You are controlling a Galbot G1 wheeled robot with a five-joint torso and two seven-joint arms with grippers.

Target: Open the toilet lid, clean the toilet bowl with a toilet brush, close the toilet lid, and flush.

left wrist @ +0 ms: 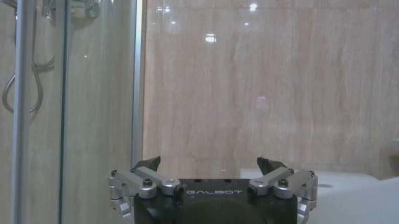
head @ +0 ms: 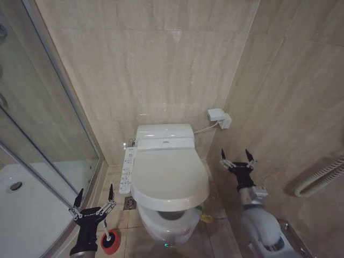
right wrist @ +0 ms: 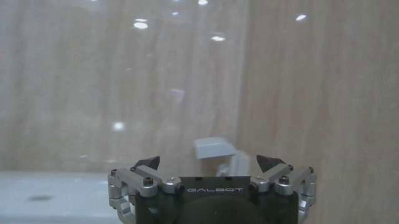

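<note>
The toilet lid [head: 171, 174] is not fully shut, its front edge raised above the bowl, in the middle of the head view against the tiled back wall [head: 161, 59]. Below its front edge a strip of the toilet bowl [head: 167, 227] shows, white and rounded, and a dark slot of its inside can be seen under the lid, too small to tell what is in it. A bit of green-yellow strap [head: 206, 217] pokes out at the lid's front corner on the robot's right. Behind the lid sits the white tank unit [head: 164, 137], and a control panel [head: 127, 171] with rows of buttons runs along the toilet's side on the robot's left.

On the floor near the toilet's front, on the robot's left, stands the red cup holder [head: 111, 242] with the toilet brush [head: 106, 237] in it; only a short white piece of the brush is visible.

The left claw [head: 94, 199] hangs just above that holder, fingers spread wide and holding nothing. The right claw [head: 236, 156] hovers beside the toilet near the right wall, also spread and empty. A white wall box [head: 218, 117] sits behind it. The glass shower door [head: 48, 134] stands to the left.
</note>
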